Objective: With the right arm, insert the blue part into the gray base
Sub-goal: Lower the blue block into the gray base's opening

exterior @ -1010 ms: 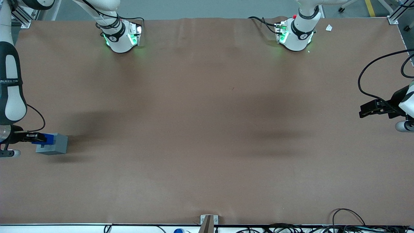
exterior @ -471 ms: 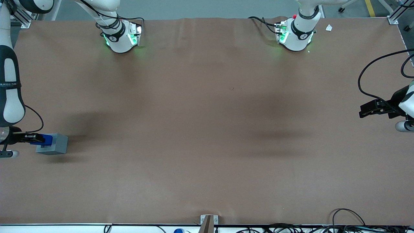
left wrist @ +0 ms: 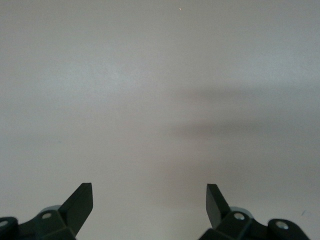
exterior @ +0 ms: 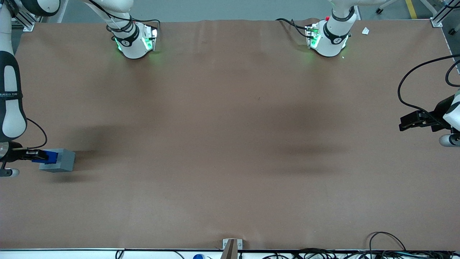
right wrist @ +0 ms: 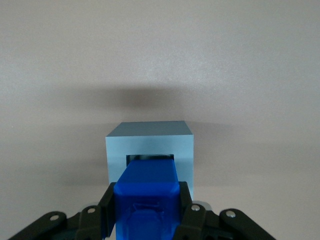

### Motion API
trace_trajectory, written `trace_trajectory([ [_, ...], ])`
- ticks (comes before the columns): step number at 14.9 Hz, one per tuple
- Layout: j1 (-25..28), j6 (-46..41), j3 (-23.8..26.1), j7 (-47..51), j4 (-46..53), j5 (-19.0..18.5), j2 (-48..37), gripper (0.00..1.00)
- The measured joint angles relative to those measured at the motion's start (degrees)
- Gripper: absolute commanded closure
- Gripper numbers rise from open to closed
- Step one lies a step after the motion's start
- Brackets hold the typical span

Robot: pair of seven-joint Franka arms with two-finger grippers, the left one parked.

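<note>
Down at the working arm's end of the brown table (exterior: pixel 230 144), the gray base (exterior: pixel 59 160) sits on the cloth, a light-grey cube with its square recess (right wrist: pixel 149 158) facing up. The gripper (exterior: pixel 37 155) comes almost straight down from above, roughly at nine o'clock from the cube as the front camera sees it, and its two black fingers (right wrist: pixel 109 210) are pressed against the flanks of the blue part (exterior: pixel 50 157), pinching it between them.

From the wrist camera, the blue part (right wrist: pixel 146 197) points straight at the gray base (right wrist: pixel 149 150), with its leading end right at the mouth of the recess. It seems to have just entered the opening, though I can't quite tell how deep it goes, since the block itself hides the joint. The block looks squarely lined up with the recess, with grey rim showing evenly on either side of it. Most of the blue body is outside the cube, between the fingers.

The cube casts a soft shadow on the cloth at its three o'clock side in the front view. At one o'clock from the cube, well apart from it, the arm's white pedestal (exterior: pixel 134 41) glows green at the table's edge.
</note>
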Motion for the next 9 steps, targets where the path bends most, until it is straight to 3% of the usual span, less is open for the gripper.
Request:
trace_trajectory([
  [6, 0.0, 0.11, 0.15, 0.0, 0.62, 0.0, 0.84, 0.99],
  [9, 0.0, 0.15, 0.17, 0.01, 0.65, 0.01, 0.88, 0.94],
])
